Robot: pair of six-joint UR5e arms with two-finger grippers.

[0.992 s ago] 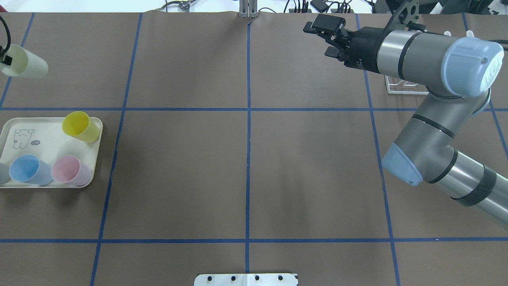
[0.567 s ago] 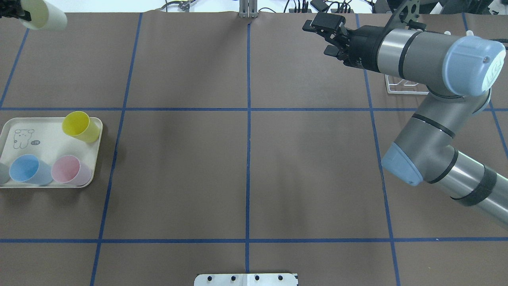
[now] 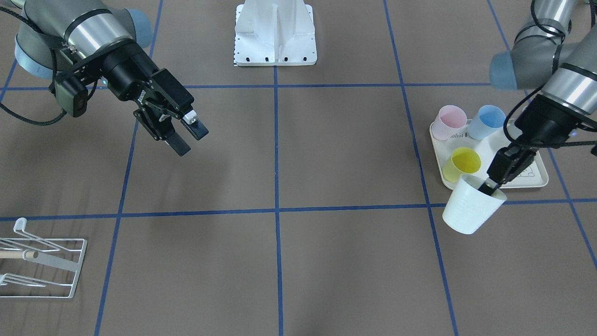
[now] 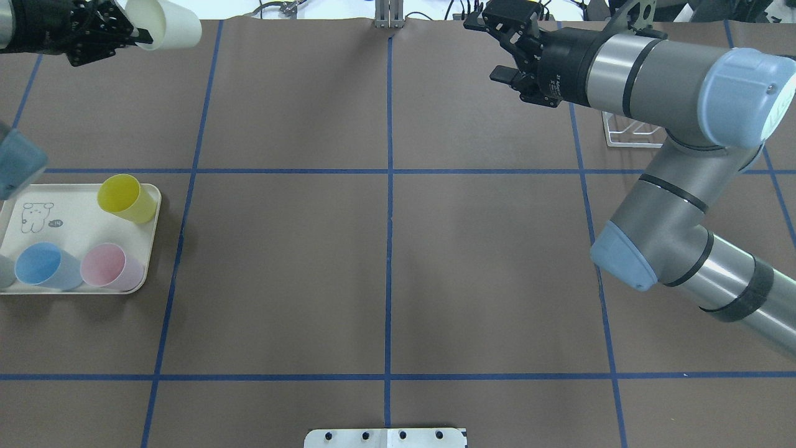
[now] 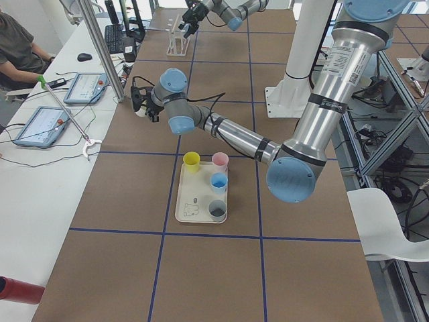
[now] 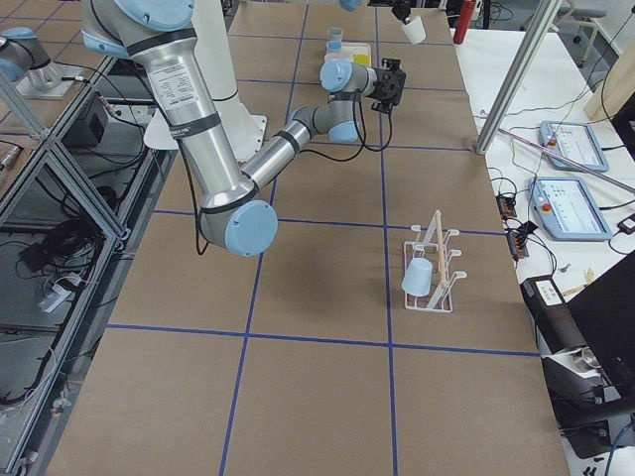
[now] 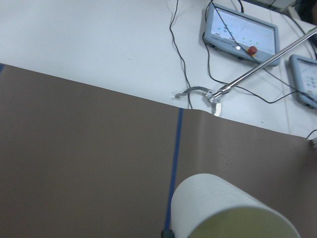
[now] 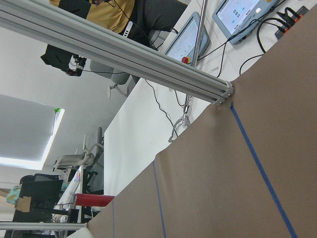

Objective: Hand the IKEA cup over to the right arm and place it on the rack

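Left side first. My left gripper has the cup by the rim. One finger goes down into the mouth and the other sits on the outside of the wall. So those jaws are nearly closed, with only the cup wall pinched between them.

The cup is white and it's up off the table. It's tipped over so the mouth faces back at my wrist and the base points away from it. On the left wrist cam it sits in the bottom right corner with the mouth toward the lens. From overhead it's high in my left corner, base aimed toward the middle.

Just beside it in the front view is the tray. The yellow cup is the closest one to mine. The pink cup and blue cup are on the tray's other end.

Across the centre line, well apart from all that, is my right gripper. It hangs above the table with its jaws spread wide and angled toward the cup's side.

Farthest off is the rack, sitting on the table on my right side, out past the right gripper. In the right-side view it's got a light-blue cup on it, low against the wire frame.
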